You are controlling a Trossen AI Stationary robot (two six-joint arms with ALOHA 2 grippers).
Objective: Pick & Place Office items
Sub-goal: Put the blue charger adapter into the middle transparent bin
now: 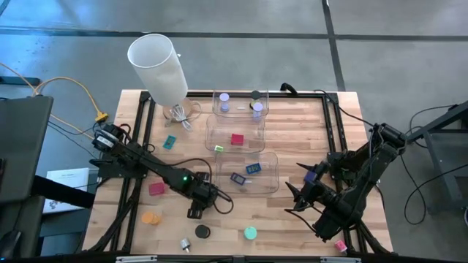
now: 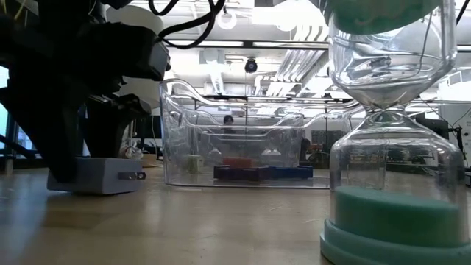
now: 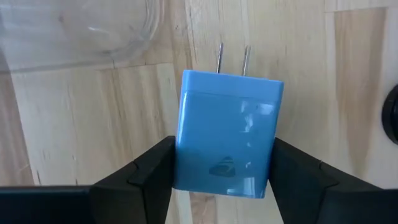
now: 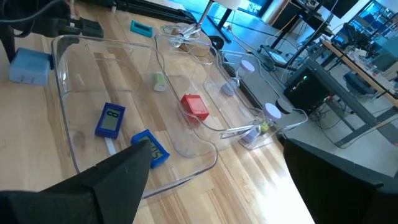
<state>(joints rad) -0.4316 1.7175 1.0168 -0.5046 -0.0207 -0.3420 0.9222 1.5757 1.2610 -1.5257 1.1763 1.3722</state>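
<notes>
Prongs of blue charger block (image 3: 227,134) point away from left end effector (image 3: 224,180).

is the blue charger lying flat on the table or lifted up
Flat on the table. The charger rests on the wood in the low view, prongs level, the left end effector straddling it.

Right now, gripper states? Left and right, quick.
Left gripper: closed on the blue plug adapter, low over the table beside the clear bin.
Right gripper: open, holding nothing.
</notes>
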